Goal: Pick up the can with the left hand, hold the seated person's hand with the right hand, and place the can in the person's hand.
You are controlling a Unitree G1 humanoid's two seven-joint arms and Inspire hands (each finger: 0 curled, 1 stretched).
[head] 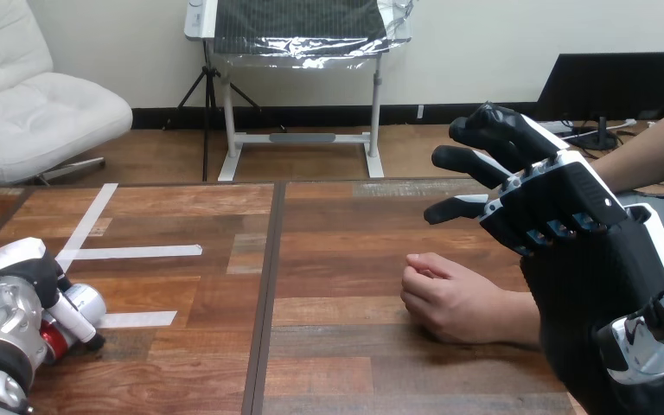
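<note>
**A:** Where is the can sitting?

**B:** The can [85, 304] is tilting low over the counter [337, 259] at its near left corner. The left robot hand [35, 275] is curling round it, gripping it I think, though much is hidden.

**A:** How is it likely handling?

**B:** Probably light, thin-walled and slick, so I'm favouring a gentle grip across its middle. The right robot hand [562, 203] is hovering open-fingered above the person's hand [458, 298], not touching it.

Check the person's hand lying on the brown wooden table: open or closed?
Closed: the person's hand lies knuckles-up on the brown wooden table as a loose fist, fingers curled under, no palm showing.
</note>
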